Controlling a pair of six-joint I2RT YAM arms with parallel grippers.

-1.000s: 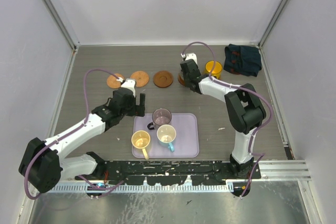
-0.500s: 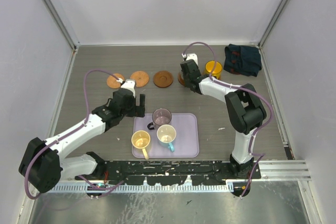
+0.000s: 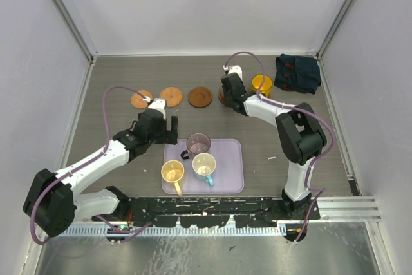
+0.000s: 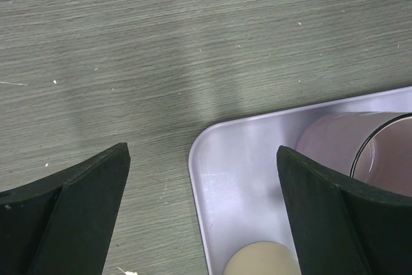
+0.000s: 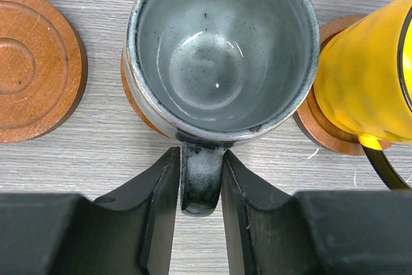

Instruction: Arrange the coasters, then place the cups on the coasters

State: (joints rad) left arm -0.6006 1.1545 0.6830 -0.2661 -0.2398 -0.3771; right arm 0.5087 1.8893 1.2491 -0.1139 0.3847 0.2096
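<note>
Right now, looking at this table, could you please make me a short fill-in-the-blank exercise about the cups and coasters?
1. The lavender tray holds ___ cups.
2. The grey-green cup stands on a ___.
3. Exactly ___ coasters carry no cup.
4. The fingers of the right gripper flank that cup's ___.

Missing words: three; coaster; three; handle.

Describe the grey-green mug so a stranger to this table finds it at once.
Start at the dark cloth in the far right corner and go left along the row of coasters. Past the yellow mug, the grey-green mug stands on the next coaster, its handle between the right gripper's fingers. Unlike its bright yellow neighbour, it is dull grey-glazed.
</note>
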